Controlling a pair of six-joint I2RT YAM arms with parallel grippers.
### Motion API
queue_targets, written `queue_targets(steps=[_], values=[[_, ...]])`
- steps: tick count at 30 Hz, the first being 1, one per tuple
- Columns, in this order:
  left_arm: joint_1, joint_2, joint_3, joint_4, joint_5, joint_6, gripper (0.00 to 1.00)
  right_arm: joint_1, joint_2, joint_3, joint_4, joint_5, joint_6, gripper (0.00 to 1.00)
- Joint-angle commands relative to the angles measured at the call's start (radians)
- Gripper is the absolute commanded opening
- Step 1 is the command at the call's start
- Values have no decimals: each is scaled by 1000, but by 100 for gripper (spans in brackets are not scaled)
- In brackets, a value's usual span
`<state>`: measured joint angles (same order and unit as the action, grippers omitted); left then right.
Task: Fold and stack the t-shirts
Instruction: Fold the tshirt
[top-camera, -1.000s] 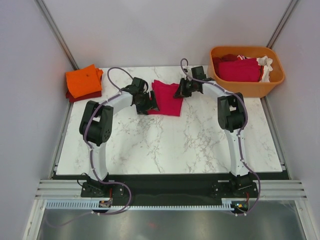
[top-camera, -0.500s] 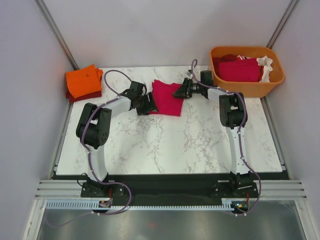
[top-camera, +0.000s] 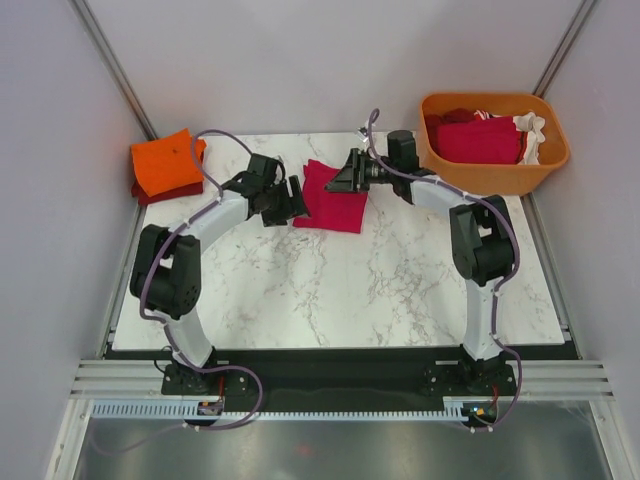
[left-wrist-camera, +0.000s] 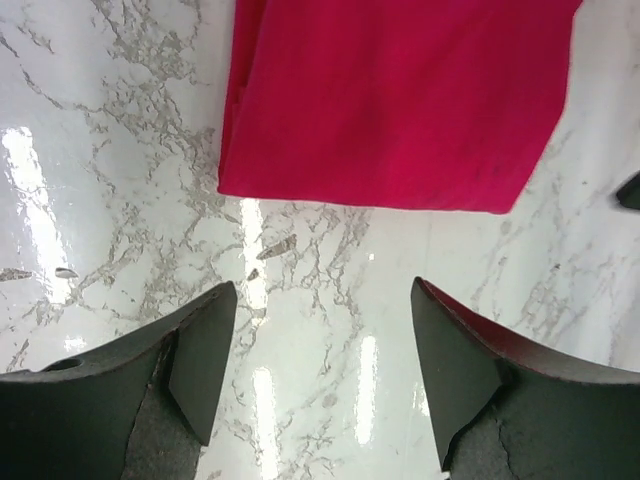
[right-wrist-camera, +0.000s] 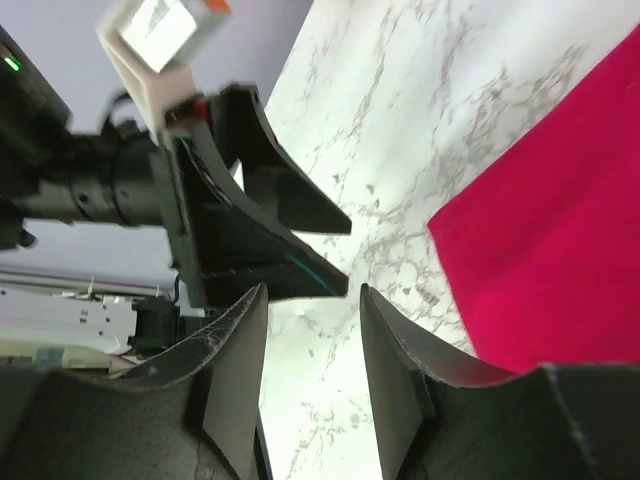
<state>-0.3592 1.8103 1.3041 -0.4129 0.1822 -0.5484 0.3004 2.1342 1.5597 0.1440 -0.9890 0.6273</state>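
Observation:
A crimson-pink t-shirt (top-camera: 335, 200) lies folded into a small rectangle at the back middle of the marble table (top-camera: 330, 290). My left gripper (top-camera: 292, 200) stands open just off its left edge; in the left wrist view the shirt (left-wrist-camera: 400, 100) lies ahead of the empty gripper (left-wrist-camera: 322, 300). My right gripper (top-camera: 343, 176) hovers open at the shirt's far right corner. In the right wrist view this gripper (right-wrist-camera: 312, 300) holds nothing and the shirt (right-wrist-camera: 560, 240) lies to one side. An orange folded t-shirt (top-camera: 167, 162) rests on a dark red one (top-camera: 150, 193) at the back left.
An orange plastic tub (top-camera: 495, 178) stands at the back right corner, holding crumpled red shirts (top-camera: 475, 138) and a white one (top-camera: 530, 132). Grey walls close in on both sides. The left gripper's black fingers (right-wrist-camera: 290, 215) show close ahead in the right wrist view.
My right gripper has opened, letting go of the crimson-pink shirt, and shifted left over its far corner. The left arm has swung its elbow outward; its gripper stays by the shirt's left edge.

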Motion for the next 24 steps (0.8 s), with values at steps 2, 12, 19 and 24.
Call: queue_targets(steps=[2,12,19,24], values=[[2,-83,-15,-35,-4,-2,78,8,10,-194,226,1,80,48],[14,-124,-57,-41,-21,31,78,5,167,-345,401,12,112,41],[34,-92,19,-47,-21,73,78,6,162,-337,394,-23,126,40],[58,-42,104,-47,-21,73,78,52,-110,-326,102,67,-111,60]])
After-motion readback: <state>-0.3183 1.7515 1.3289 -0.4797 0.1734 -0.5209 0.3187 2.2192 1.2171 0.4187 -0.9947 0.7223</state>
